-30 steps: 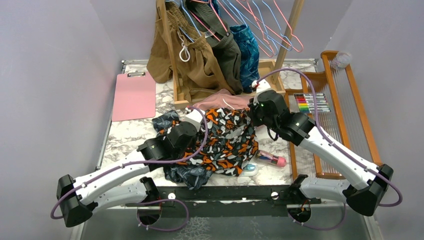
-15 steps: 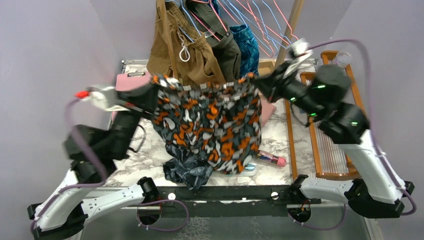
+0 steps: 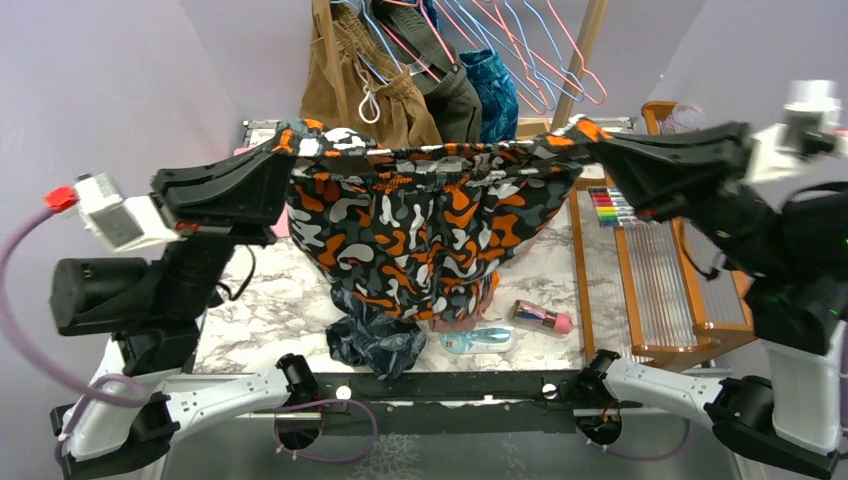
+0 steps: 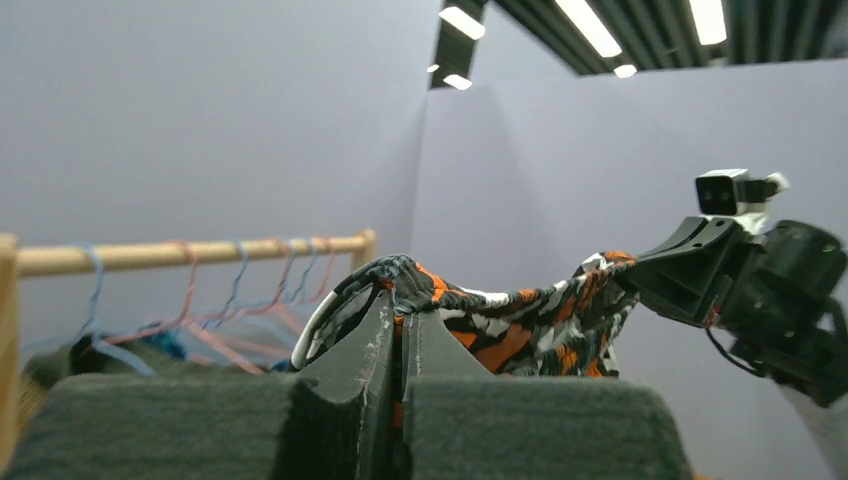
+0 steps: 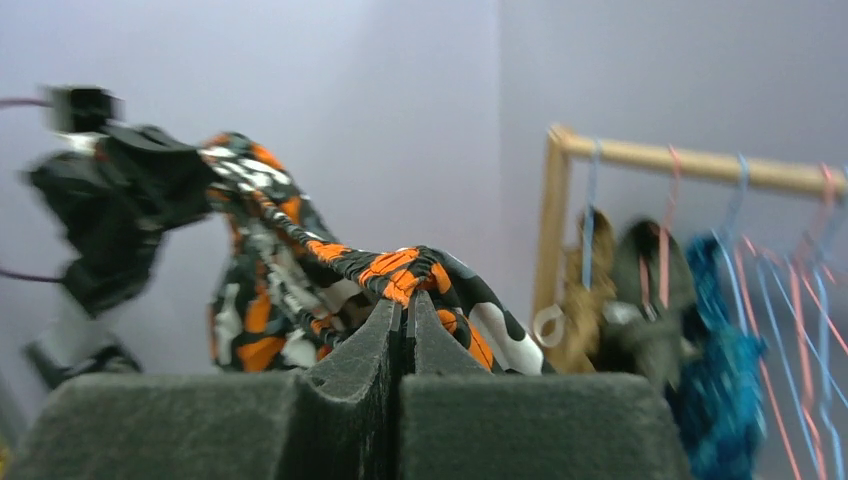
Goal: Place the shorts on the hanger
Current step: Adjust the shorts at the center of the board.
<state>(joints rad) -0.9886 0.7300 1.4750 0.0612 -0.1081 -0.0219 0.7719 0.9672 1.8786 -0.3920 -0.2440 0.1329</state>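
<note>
- Left gripper (image 3: 288, 152) and right gripper (image 3: 592, 135) each pinch one end of the waistband of the shorts (image 3: 430, 225), pulling it taut above the middle of the bench (image 3: 262, 290), probably to flatten them for hanging.
- The hanger (image 3: 596, 84) is untouched on the rack (image 3: 584, 50) at the far edge.
- Half a second ago the arms were lower and closer together, and the shorts sagged more.

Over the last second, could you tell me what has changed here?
The left gripper and right gripper rose and spread apart, lifting the shorts off the table; the waistband now hangs stretched between them. The navy shorts, pink tube and hangers on the rack stayed put.
</note>
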